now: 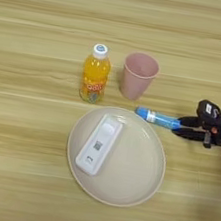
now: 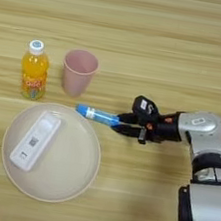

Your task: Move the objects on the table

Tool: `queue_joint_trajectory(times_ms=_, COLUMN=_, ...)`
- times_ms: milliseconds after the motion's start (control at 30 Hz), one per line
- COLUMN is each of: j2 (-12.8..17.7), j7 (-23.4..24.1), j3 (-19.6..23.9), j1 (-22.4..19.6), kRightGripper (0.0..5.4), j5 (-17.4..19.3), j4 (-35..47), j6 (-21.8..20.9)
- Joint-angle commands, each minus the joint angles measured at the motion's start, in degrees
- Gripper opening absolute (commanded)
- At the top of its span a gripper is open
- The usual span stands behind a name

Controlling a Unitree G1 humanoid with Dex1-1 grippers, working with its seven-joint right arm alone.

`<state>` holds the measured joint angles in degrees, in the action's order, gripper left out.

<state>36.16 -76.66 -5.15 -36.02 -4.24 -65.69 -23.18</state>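
A small blue tube lies level just right of the plate's far rim, its right end between the two black fingers of my right gripper, which is shut on it. The gripper comes in from the right on a silver forearm. I cannot tell whether the tube touches the wood. An orange juice bottle with a white cap stands upright behind the plate. Beside it on the right stands a pink cup, upright and open at the top, just behind the tube's left end.
A round beige plate sits at the front middle of the wood-grain table, and a white rectangular device lies on its left half. The plate's rim is close to the tube's left tip.
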Motion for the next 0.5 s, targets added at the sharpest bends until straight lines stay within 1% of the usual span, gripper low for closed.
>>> queue_joint_trajectory(times_ms=33, j2=1.4, j7=1.9, j3=0.7, j1=-4.7, kRightGripper=1.57, j5=0.2, j4=1.3, j6=-0.9)
queue_joint_trajectory(times_ms=167, j2=1.1, j7=2.1, j3=1.4, j1=-4.8, kRightGripper=2.18, j5=0.7, j4=1.6, j6=-1.3)
queue_joint_trajectory(times_ms=333, j2=1.2, j7=1.3, j3=3.0, j1=-5.4, kRightGripper=2.66, j5=2.4, j4=2.8, j6=-1.7)
queue_joint_trajectory(times_ms=500, j2=1.8, j7=-0.8, j3=5.0, j1=-5.6, kRightGripper=3.31, j5=5.1, j4=6.4, j6=-1.4)
